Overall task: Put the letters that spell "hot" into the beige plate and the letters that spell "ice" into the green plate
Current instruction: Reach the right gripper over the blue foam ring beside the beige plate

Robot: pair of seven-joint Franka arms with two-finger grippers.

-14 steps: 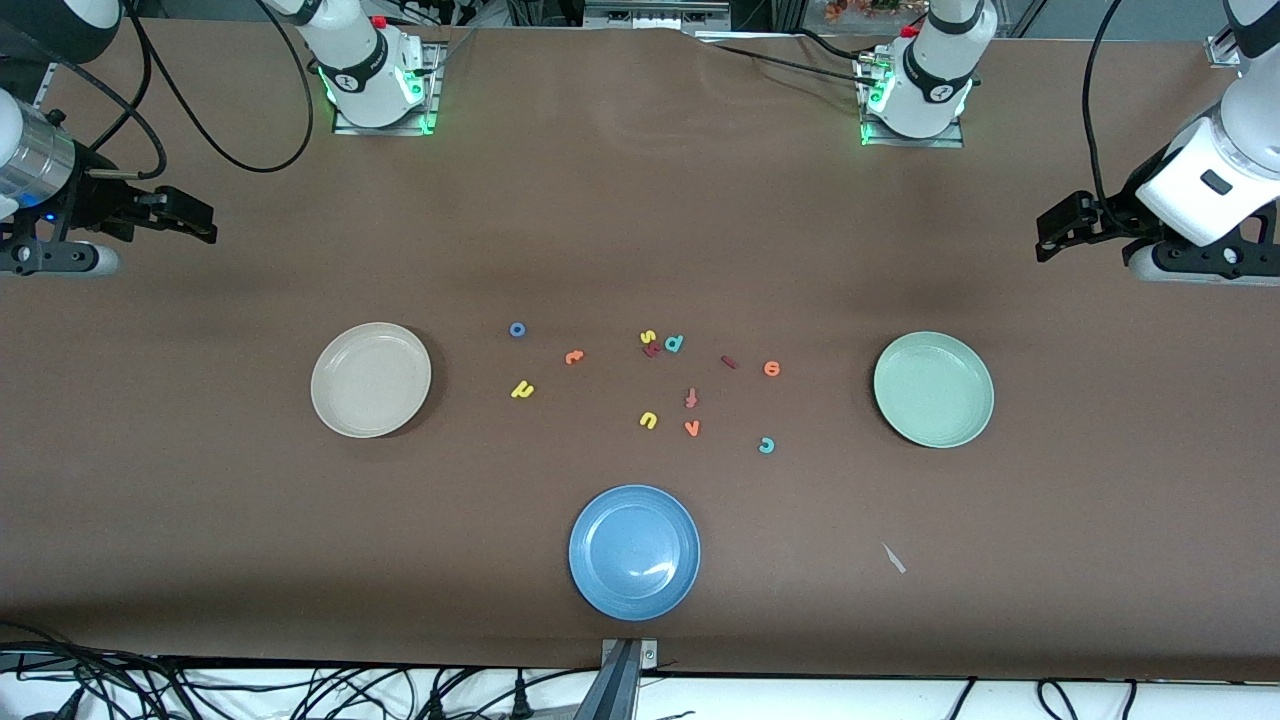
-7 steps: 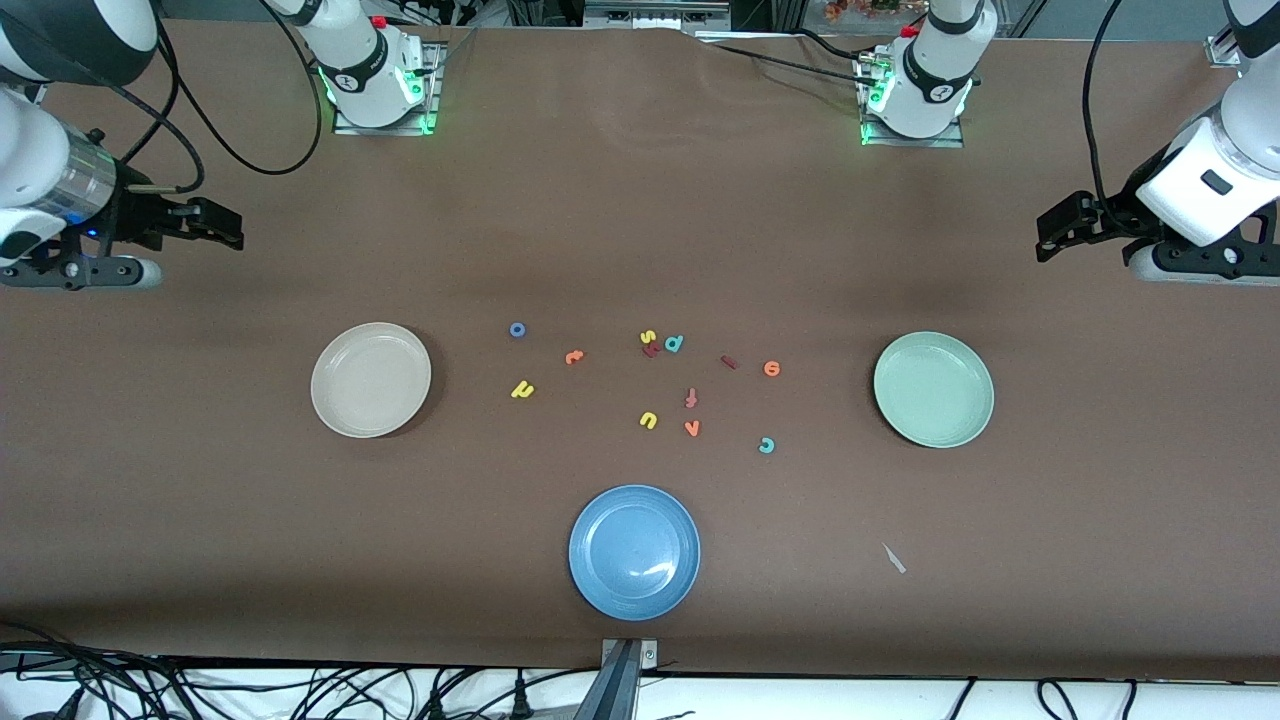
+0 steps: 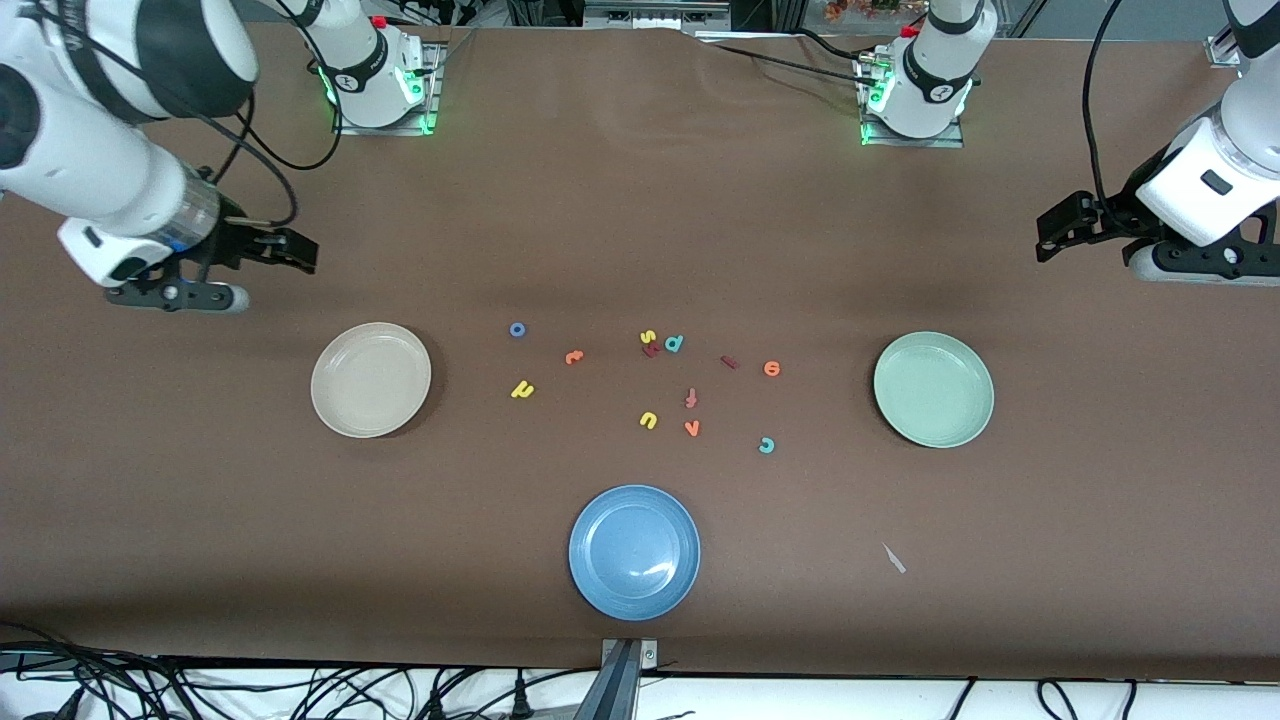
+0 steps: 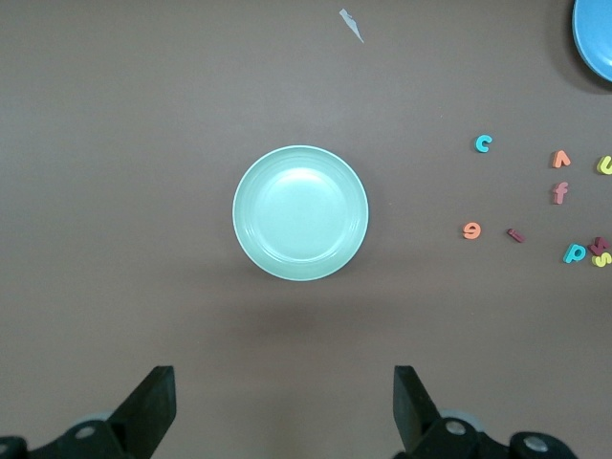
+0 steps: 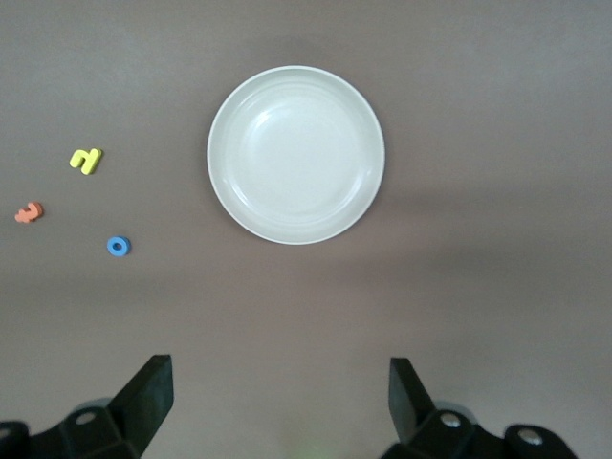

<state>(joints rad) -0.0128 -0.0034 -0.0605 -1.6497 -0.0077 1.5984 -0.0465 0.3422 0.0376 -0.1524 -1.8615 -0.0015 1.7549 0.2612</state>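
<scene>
The beige plate [image 3: 370, 379] [image 5: 296, 155] lies toward the right arm's end and the green plate [image 3: 933, 389] [image 4: 300, 212] toward the left arm's end, both empty. Between them lie the blue o [image 3: 517, 329] [image 5: 118, 246], orange t [image 3: 573, 356] [image 5: 30, 212], yellow h [image 3: 522, 389] [image 5: 86, 160], dark red i [image 3: 729, 362] [image 4: 515, 234], orange e [image 3: 771, 368] [image 4: 471, 230] and teal c [image 3: 766, 445] [image 4: 484, 143]. My right gripper [image 3: 300, 250] [image 5: 282, 402] hangs open and empty over bare table beside the beige plate. My left gripper [image 3: 1050, 235] [image 4: 285, 406] waits open and empty over bare table beside the green plate.
A blue plate [image 3: 634, 551] sits nearer the front camera than the letters. Other letters lie among them: yellow s [image 3: 648, 337], teal d [image 3: 674, 343], pinkish f [image 3: 690, 398], yellow u [image 3: 648, 420], orange v [image 3: 691, 428]. A pale scrap [image 3: 893, 558] lies near the green plate.
My right arm has swung in from its end of the table toward the beige plate, gripper still open. The left arm and all letters have stayed put.
</scene>
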